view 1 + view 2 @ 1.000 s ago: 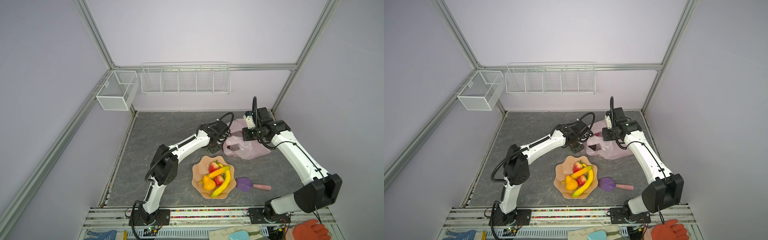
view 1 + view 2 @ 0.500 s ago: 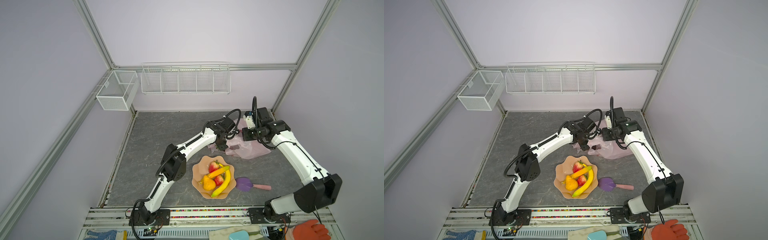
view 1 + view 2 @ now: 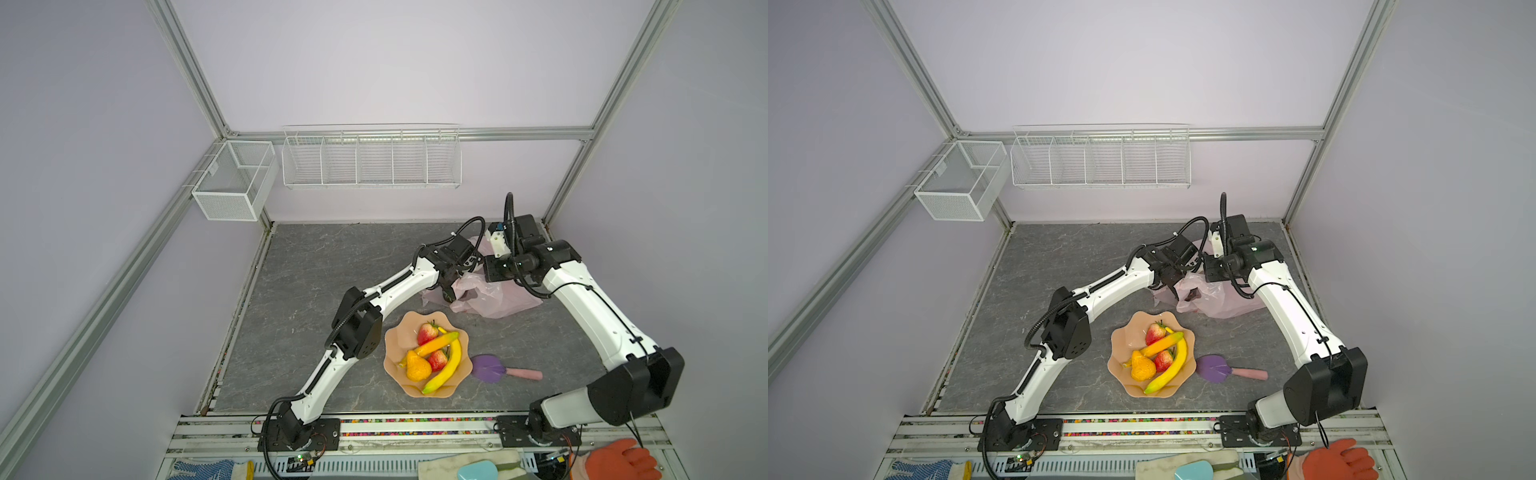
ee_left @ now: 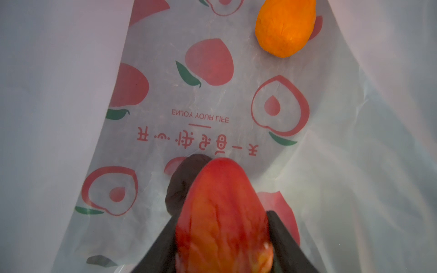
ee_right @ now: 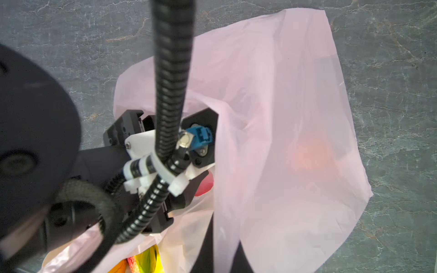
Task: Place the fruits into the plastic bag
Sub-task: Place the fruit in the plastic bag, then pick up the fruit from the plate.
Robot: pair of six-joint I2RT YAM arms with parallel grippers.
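Near centre: peach scalloped bowl (image 3: 400, 330) on the grey tabletop, holding two strawberries (image 3: 427, 332), two bananas (image 3: 449, 368) and a pear (image 3: 417, 366). A purple paddle (image 3: 490, 368) lies just right of the bowl, apart from it.

Beyond the bowl, far right: the plastic bag (image 3: 498, 301) lies crumpled, mouth facing left. The left gripper (image 3: 451, 291) is inserted in that mouth. In the left wrist view its fingers (image 4: 281, 236) are partly spread and clamp a red-orange fruit (image 4: 220, 193) on both sides. Inside the bag, a dark round fruit (image 4: 182, 186) sits directly beyond the held fruit, and an orange pear-shaped fruit lies deeper in.

The right gripper (image 3: 490, 272), on the bag's far side, is pinched fully closed on the bag's raised upper edge.
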